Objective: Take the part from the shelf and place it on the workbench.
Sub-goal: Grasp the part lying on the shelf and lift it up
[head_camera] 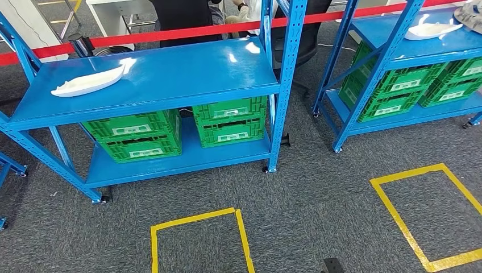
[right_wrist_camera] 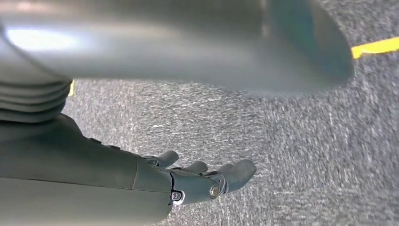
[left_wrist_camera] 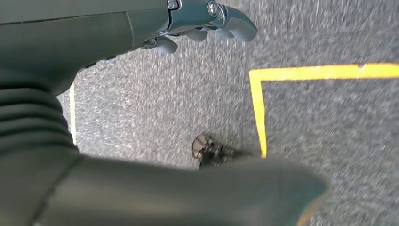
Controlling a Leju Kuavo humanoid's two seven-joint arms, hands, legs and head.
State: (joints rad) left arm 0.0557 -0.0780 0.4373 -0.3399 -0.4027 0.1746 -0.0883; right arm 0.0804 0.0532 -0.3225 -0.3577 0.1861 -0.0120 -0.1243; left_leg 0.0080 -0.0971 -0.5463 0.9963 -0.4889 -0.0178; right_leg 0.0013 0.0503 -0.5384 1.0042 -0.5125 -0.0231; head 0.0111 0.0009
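Head view: a white moulded part point(head_camera: 91, 83) lay flat on the top deck of the nearer blue shelf point(head_camera: 187, 74), toward that deck's left end, long axis running left to right. Nothing touched it. Beneath that deck, two stacks of two green crates point(head_camera: 139, 135) stood side by side on the lower deck, each crate with a white label on its front. A second blue shelf point(head_camera: 398, 45) stood to the right, well apart, carrying another white part point(head_camera: 433, 29) on its top deck and more green crates point(head_camera: 398, 91) below. A red barrier tape point(head_camera: 187, 31) ran behind both shelves. On the grey carpet point(head_camera: 307, 199) in front, two squares were outlined in yellow tape point(head_camera: 199, 219), one before each shelf.

Left wrist view: the left hand point(left_wrist_camera: 197, 23) hung above the carpet with its fingers apart and slightly curled, holding nothing. A corner of yellow tape lay on the floor below it.

Right wrist view: the right hand point(right_wrist_camera: 202, 176) likewise hung above the carpet, fingers separated and loosely extended, nothing in its grasp.
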